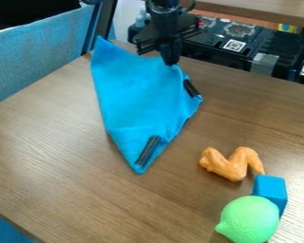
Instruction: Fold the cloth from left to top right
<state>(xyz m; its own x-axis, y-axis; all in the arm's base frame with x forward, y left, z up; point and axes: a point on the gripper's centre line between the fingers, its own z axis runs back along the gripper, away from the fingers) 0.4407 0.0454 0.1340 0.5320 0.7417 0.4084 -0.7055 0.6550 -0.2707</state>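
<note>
Gripper [170,60] at top edge of blue cloth [138,97] on table [65,175], can't tell if apart or clamped; orange wing [232,163], blue block [270,188], green lime [248,220] lower right

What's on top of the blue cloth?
A dark strip near its right corner, another strip near its bottom tip. The gripper hides some of the cloth; whatever is underneath is covered.
</note>
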